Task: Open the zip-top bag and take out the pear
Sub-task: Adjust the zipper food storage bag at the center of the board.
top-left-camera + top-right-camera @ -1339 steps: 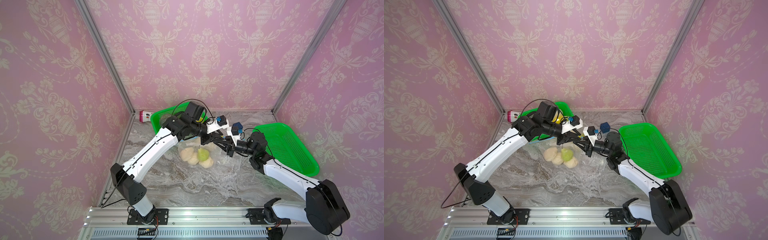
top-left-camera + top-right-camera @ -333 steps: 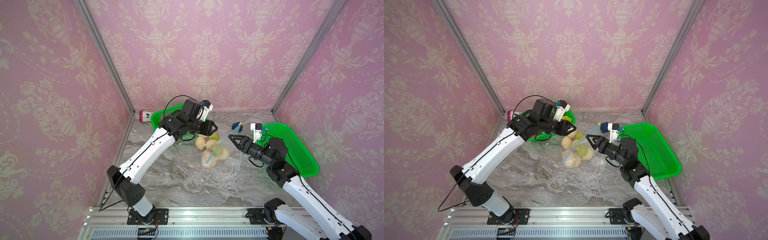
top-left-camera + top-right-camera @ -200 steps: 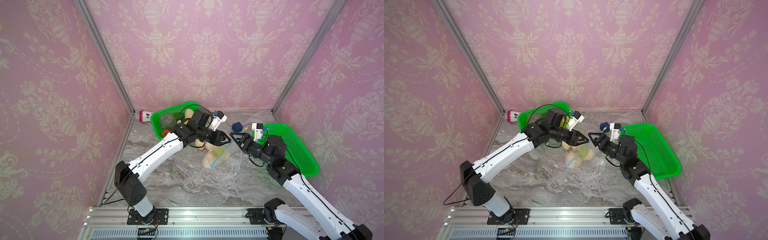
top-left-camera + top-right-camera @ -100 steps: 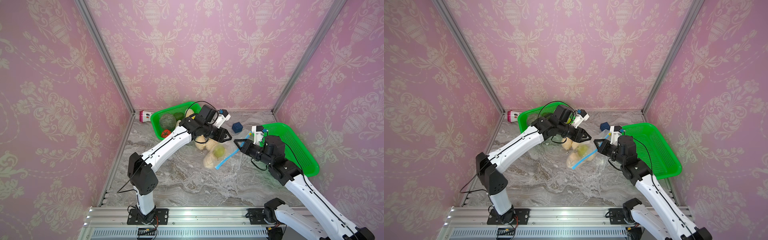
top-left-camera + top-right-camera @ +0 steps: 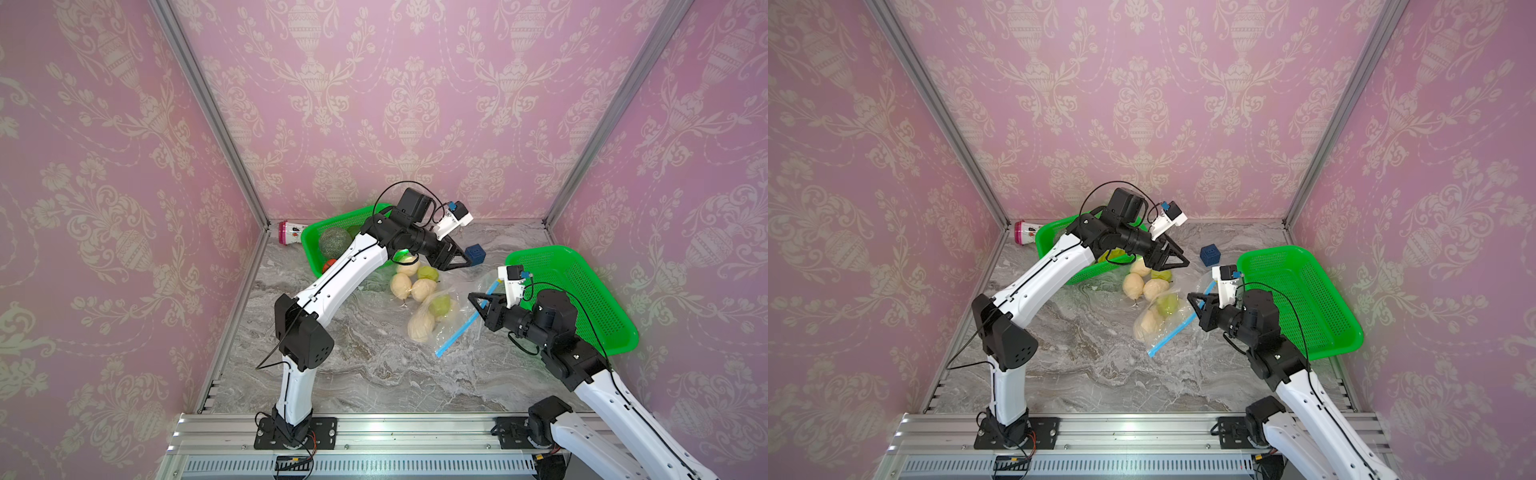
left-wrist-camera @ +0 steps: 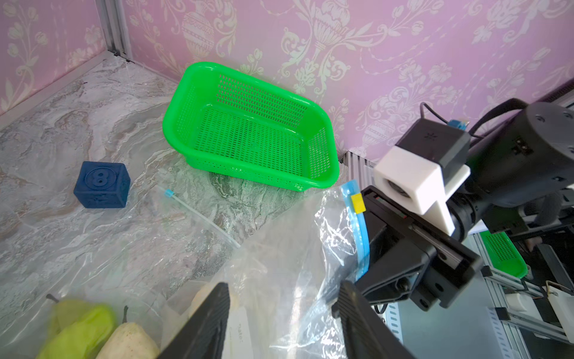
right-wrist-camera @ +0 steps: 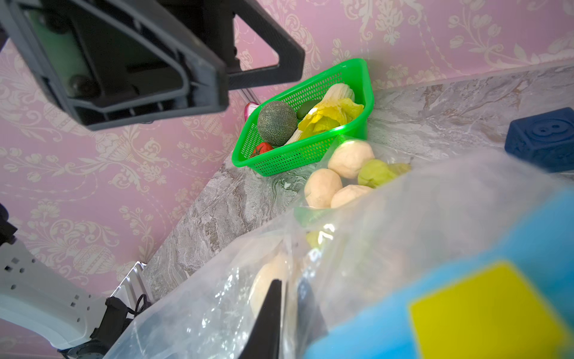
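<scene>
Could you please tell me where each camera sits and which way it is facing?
Top views: high at the front, looking down at the table; left gripper and right gripper both show.
Left wrist: behind the left gripper, facing the empty basket and right gripper; its own open fingers show.
Right wrist: behind the right gripper, facing the filled basket and left gripper; its own fingers pinch the zip-top bag.
Shared: every view shows the blue cube.

Zip strip point(image 7: 521, 230) blurred, pink bottle point(image 5: 291, 232) half-hidden
</scene>
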`<state>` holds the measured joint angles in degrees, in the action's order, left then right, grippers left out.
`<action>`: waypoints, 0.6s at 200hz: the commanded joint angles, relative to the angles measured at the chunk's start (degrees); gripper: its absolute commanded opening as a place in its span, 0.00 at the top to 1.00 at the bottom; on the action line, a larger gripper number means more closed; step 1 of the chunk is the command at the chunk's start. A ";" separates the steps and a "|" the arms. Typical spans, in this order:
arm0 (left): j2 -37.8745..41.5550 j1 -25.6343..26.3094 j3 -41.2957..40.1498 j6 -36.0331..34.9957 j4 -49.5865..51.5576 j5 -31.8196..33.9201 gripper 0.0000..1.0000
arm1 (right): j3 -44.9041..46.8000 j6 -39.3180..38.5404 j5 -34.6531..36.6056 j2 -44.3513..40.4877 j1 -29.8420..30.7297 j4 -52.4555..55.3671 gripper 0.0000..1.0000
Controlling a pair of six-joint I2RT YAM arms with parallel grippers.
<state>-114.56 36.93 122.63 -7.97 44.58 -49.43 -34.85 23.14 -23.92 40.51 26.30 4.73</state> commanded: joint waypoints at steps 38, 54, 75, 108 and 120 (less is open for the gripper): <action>-3.23 -1.25 2.88 -21.84 3.40 -12.98 0.30 | -2.29 -10.56 -6.98 4.60 -0.05 -2.61 0.85; -5.21 -1.09 5.39 -23.35 4.70 -15.78 0.30 | -2.35 -10.95 -7.53 5.06 -0.10 -2.72 0.85; -7.20 -0.52 7.23 -25.42 5.04 -17.26 0.30 | -2.21 -11.14 -7.85 5.28 -0.10 -2.71 0.85; -11.28 -0.46 11.29 -32.29 9.53 -23.52 0.30 | -2.06 -11.48 -8.31 5.28 -0.16 -2.80 0.85; -12.35 -0.40 12.10 -33.46 9.82 -25.28 0.30 | -1.87 -11.69 -8.45 5.28 -0.03 -2.65 0.85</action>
<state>-124.53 36.16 131.94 -35.03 50.11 -67.66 -35.31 13.26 -30.92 45.76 26.30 2.68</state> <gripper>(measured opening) 0.699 0.148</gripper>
